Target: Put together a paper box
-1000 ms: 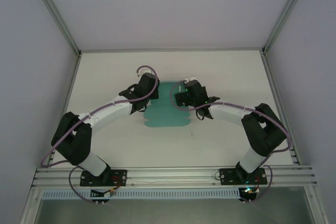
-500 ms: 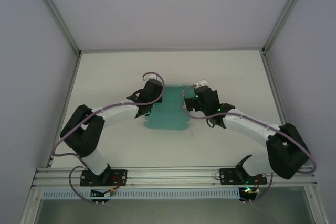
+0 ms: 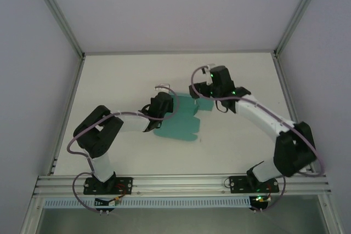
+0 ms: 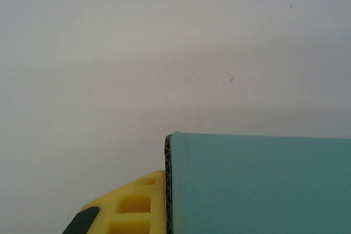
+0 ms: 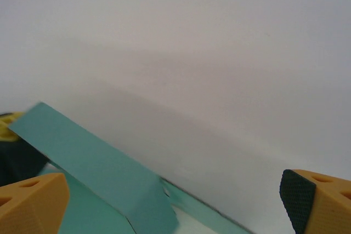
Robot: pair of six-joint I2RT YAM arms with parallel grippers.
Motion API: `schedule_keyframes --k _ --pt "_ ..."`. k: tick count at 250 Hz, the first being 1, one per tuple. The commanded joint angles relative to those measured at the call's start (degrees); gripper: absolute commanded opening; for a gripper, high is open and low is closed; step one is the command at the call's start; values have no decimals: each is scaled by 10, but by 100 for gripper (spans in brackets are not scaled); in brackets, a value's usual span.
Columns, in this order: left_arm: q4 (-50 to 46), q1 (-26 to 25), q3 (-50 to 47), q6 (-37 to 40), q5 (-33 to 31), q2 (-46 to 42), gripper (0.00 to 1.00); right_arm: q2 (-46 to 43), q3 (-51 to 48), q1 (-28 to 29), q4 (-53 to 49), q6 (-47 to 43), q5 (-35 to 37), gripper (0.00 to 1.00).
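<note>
My left pincer (image 3: pixel 166 109), clamped on the box (image 3: pixel 180 126) edge, has swung it askew. My right pincer (image 3: pixel 204 98), jaws apart, has backed off; folding still ahead

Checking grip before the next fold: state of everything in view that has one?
paper box: unassembled, an open sheet lying mostly flat on the table, one flap tilted up in the right wrist view.
left gripper: shut on the paper box's edge.
right gripper: open, holding nothing, over the far part of the sheet.
</note>
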Motion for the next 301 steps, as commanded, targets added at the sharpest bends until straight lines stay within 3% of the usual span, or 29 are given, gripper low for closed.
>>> schedule_keyframes --k 1,50,99,175,267,301 --pt "46 -4 -18 4 9 20 4 54 57 -1 -66 -3 -69 100" --pt "59 -5 -29 13 10 29 6 107 71 -1 -61 -16 -100 100" --pt "66 -6 -41 17 21 28 9 167 95 -1 -96 -17 -80 100" --pt "15 -9 -35 18 49 30 19 165 58 -1 -98 -10 -92 100" --pt "25 -10 -26 9 43 44 19 180 68 -1 -104 -8 -103 100" --pt "-2 -10 8 16 37 63 11 177 62 -1 -103 -4 -109 100"
